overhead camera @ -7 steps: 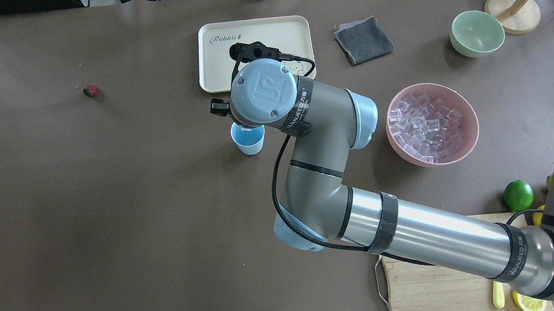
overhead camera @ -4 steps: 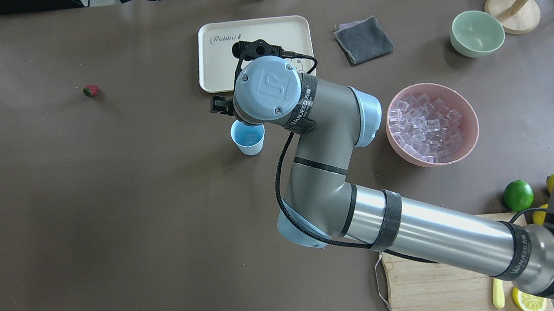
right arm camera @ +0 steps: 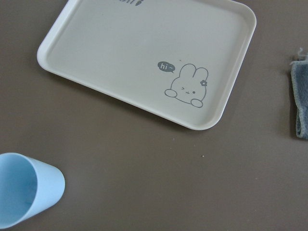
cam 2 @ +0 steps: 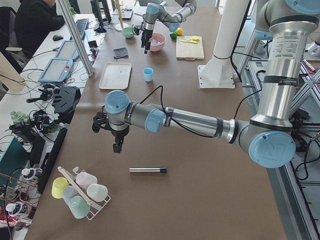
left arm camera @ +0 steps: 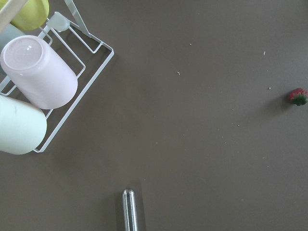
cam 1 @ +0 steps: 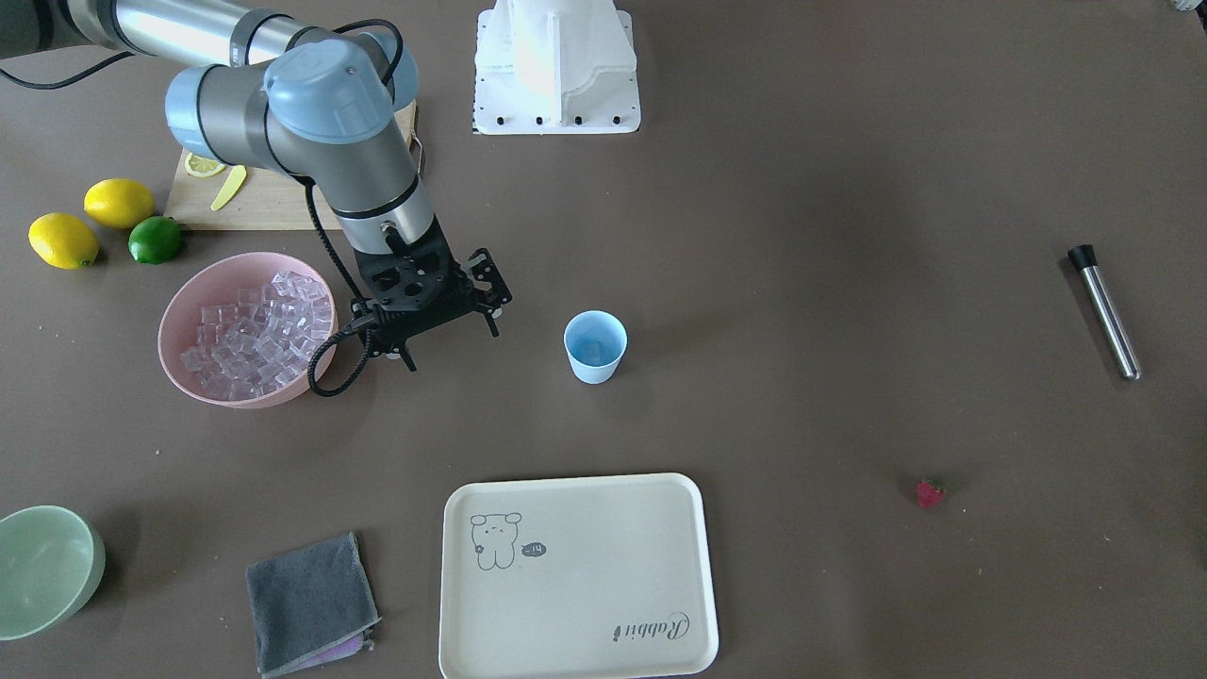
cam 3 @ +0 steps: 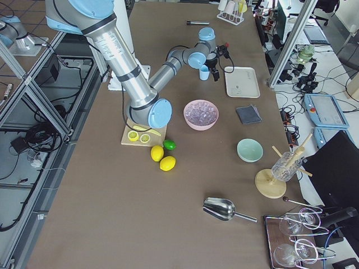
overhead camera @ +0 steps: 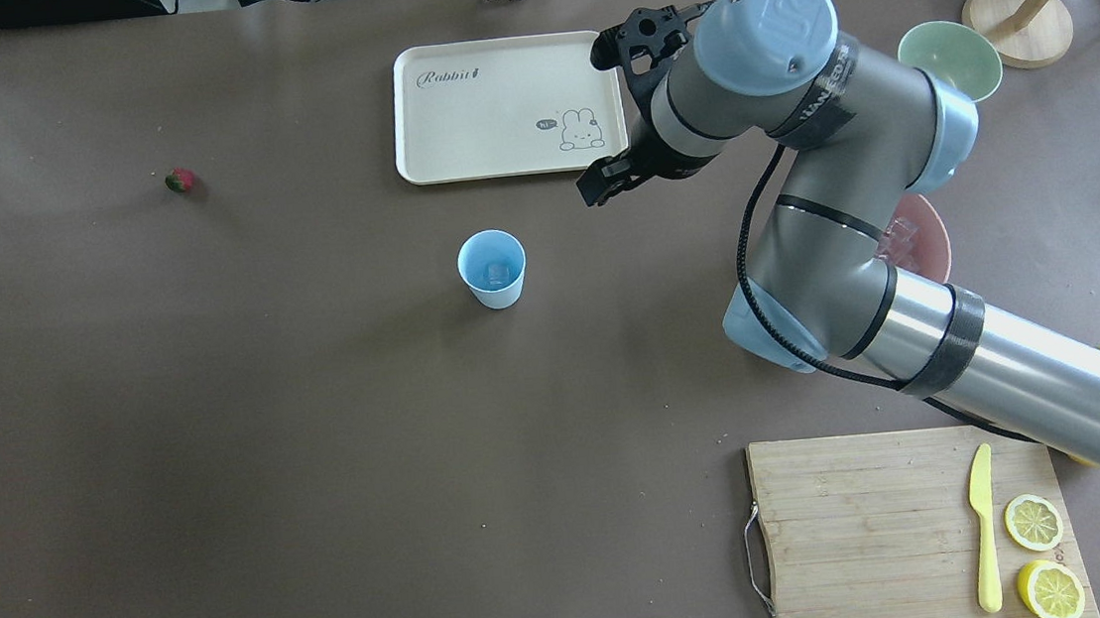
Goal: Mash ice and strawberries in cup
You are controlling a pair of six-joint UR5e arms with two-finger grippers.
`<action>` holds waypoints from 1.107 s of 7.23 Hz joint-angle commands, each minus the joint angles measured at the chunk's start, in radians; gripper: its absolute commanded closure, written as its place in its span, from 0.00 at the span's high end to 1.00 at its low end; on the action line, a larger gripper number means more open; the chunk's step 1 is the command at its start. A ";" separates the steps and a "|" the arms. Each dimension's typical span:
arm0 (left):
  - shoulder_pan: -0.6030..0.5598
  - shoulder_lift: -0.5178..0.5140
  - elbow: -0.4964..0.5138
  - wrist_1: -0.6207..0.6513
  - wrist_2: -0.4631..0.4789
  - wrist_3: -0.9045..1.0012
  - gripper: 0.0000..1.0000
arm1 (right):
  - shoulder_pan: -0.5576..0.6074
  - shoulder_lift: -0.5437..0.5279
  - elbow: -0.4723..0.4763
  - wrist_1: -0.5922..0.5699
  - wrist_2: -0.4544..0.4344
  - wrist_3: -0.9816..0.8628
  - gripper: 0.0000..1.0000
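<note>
Hanging just beside the bowl [cam 1: 179, 330] of ice [cam 1: 259, 335] in the front view, the right gripper [cam 1: 451, 345] gapes wide and holds nothing. The cup [cam 1: 594, 347] stands near it, the strawberry [cam 1: 930, 492] well apart. Overhead, a bit of ice shows inside the cup. From the left end, the left gripper [cam 2: 116, 145] hovers over the table; I cannot tell how its jaws stand.

The right claw [cam 1: 453, 347] is being held wide apart and empty, tilted downward; the left claw [cam 2: 116, 148] is being pointed straight down, its opening unreadable.
</note>
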State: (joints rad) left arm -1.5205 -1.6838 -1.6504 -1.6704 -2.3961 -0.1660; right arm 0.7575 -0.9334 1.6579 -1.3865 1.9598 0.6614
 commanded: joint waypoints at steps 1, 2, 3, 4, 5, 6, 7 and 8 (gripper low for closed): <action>0.000 0.003 -0.005 0.000 0.000 -0.001 0.98 | 0.094 -0.082 0.013 0.000 0.093 -0.322 0.98; -0.001 0.007 -0.014 0.000 0.000 -0.003 0.98 | 0.109 -0.103 0.010 -0.003 0.097 -0.409 0.98; -0.001 0.006 -0.017 0.000 0.002 -0.003 0.98 | 0.138 -0.148 0.013 0.006 0.132 -0.522 0.98; -0.003 0.004 -0.029 0.000 0.002 -0.016 0.98 | 0.144 -0.192 0.010 0.003 0.151 -0.602 0.98; -0.003 0.010 -0.055 0.000 0.003 -0.036 0.98 | 0.149 -0.244 0.022 0.009 0.178 -0.612 0.91; -0.003 0.010 -0.064 0.000 0.003 -0.049 0.98 | 0.131 -0.251 0.037 -0.003 0.191 -0.603 0.83; -0.003 0.009 -0.063 0.001 0.005 -0.050 0.98 | 0.113 -0.248 0.031 -0.003 0.186 -0.603 0.81; -0.003 0.007 -0.063 0.001 0.005 -0.050 0.98 | 0.100 -0.249 0.033 -0.003 0.183 -0.606 0.81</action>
State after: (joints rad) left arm -1.5232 -1.6752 -1.7116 -1.6695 -2.3921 -0.2133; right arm 0.8747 -1.1788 1.6889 -1.3885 2.1437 0.0585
